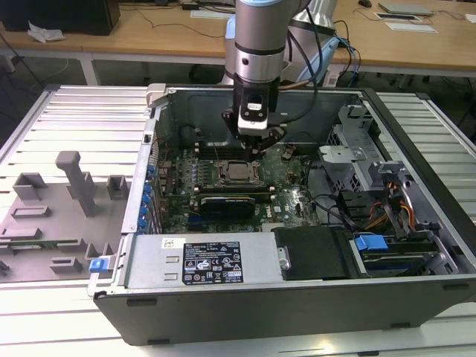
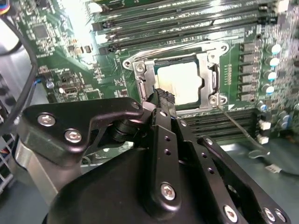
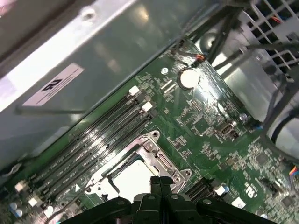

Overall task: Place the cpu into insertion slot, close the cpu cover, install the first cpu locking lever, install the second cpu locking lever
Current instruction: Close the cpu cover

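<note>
The gripper (image 2: 162,95) hangs inside the open computer case (image 1: 416,245), its two black fingers (image 2: 167,105) pressed together at the tips and holding nothing. Just past the fingertips lies the insertion slot (image 2: 164,62). The cpu (image 2: 180,83) sits in it with its pale top up, and the cpu cover (image 2: 205,65) lies flat as a silver frame around that top. The tips stand at the slot's near edge (whether they touch the frame I cannot tell).

To one side of the fingers a thin metal lever (image 2: 238,128) runs from the slot's corner out across the board. Long black memory slots (image 2: 187,23) lie beyond the socket from the fingers, and more run close beside them.

In the first wrist view the gripper (image 3: 161,179) meets the frame's corner. A coin battery (image 3: 188,78) sits well apart, and the case wall (image 3: 117,46) rises beyond the memory slots.

In the exterior view the slot lies between the gripper (image 1: 256,145) and a long black card (image 1: 234,202). A drive cage (image 1: 349,160) and cables (image 1: 387,208) crowd the exterior view's right, well apart from the fingers, and a grey fixture tray (image 1: 59,208) lies outside the case at the exterior view's left
</note>
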Tool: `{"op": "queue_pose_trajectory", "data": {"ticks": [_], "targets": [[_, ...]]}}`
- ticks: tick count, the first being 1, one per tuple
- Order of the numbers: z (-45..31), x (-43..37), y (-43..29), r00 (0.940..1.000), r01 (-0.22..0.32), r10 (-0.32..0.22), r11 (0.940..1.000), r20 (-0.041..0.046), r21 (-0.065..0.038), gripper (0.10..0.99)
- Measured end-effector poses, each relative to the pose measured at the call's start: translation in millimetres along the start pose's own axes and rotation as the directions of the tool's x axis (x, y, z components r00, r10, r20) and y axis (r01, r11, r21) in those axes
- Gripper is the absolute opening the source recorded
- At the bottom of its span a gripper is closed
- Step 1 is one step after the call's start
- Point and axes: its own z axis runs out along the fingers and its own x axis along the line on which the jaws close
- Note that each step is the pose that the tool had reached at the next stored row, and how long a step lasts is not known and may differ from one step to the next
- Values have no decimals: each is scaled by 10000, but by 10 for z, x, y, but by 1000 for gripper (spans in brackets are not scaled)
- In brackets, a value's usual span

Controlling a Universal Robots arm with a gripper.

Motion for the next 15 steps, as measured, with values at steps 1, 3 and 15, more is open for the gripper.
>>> {"op": "queue_pose_trajectory", "data": {"ticks": [1,3,15], "targets": [[0,0,0,9998,202,-202,9998,7,-1,106],[0,0,1,9984,559,-559,9984,19,-6,106],[0,2,3,9534,3015,-3015,9535,99,-29,106]]}}
